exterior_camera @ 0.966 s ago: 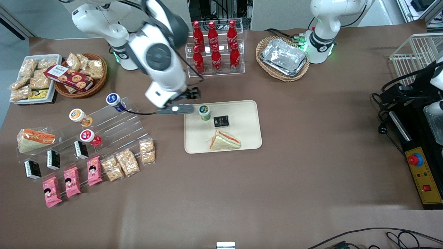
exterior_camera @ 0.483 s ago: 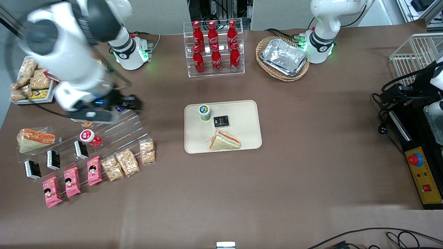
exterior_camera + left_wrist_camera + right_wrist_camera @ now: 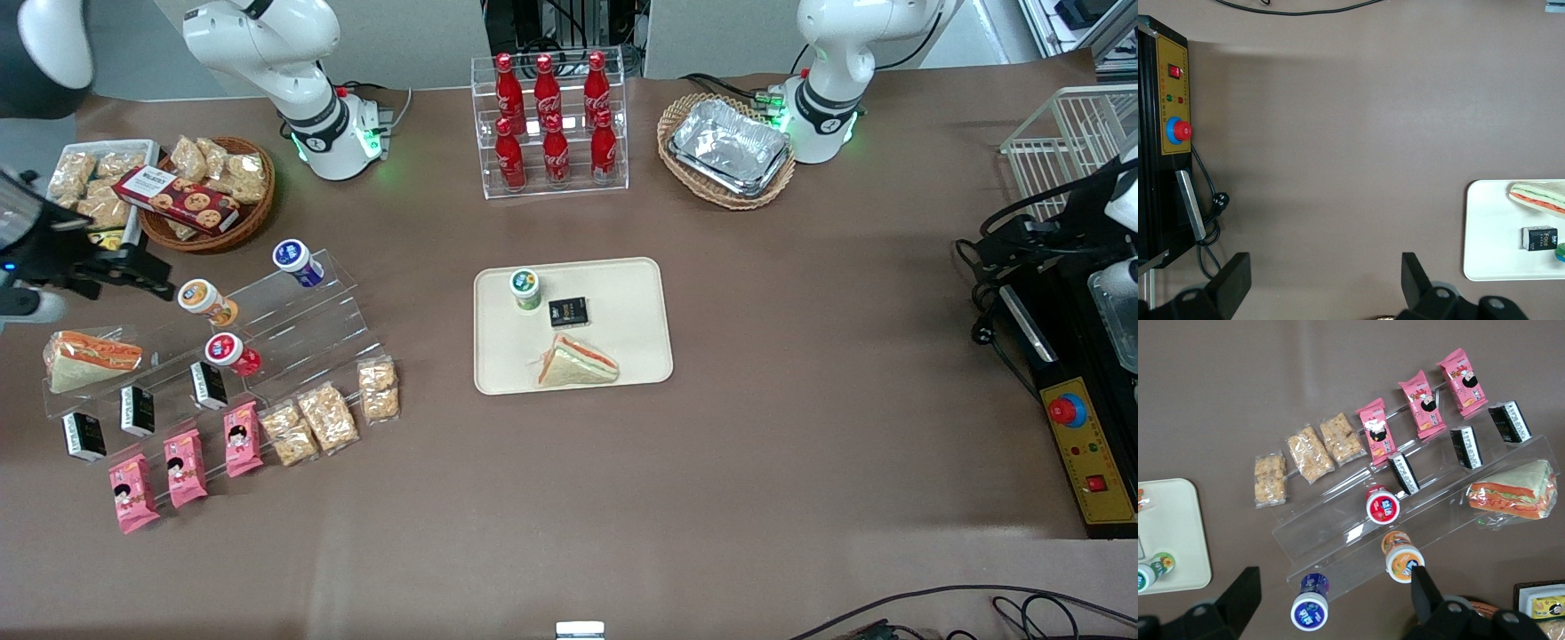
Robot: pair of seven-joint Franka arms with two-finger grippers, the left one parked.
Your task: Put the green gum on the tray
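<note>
A: Where is the green gum [image 3: 525, 289] right now?
B: On the tray [image 3: 622, 356], in the tray's corner toward the upper left of the front frame. It stands upright, long axis vertical, white lid facing up. The lid carries a green-blue label, but the writing is too small to read.

A: What else sits on that tray?
B: A small black box [image 3: 568, 311] just beside the gum, and a wrapped triangular sandwich [image 3: 576, 363] nearer the front camera. In the left wrist view the box [image 3: 1539, 238] shows white lettering that looks like "Face", though I can't be sure of it.

A: And the gripper?
B: The gripper [image 3: 133, 271] is at the left edge of the front frame, well apart from the tray, near the orange canister [image 3: 204, 300] on the clear stepped rack [image 3: 302, 320]. Its fingers [image 3: 1245, 593] stand wide apart with nothing between them.

A: Other things with readable labels?
B: The red bottles [image 3: 551, 120] in the clear stand at upper centre bear Coca-Cola script. The blue canister [image 3: 296, 260] and red canister [image 3: 229, 352] on the rack have lid labels I can't read. The brown surface [image 3: 800, 400] carries all of it
</note>
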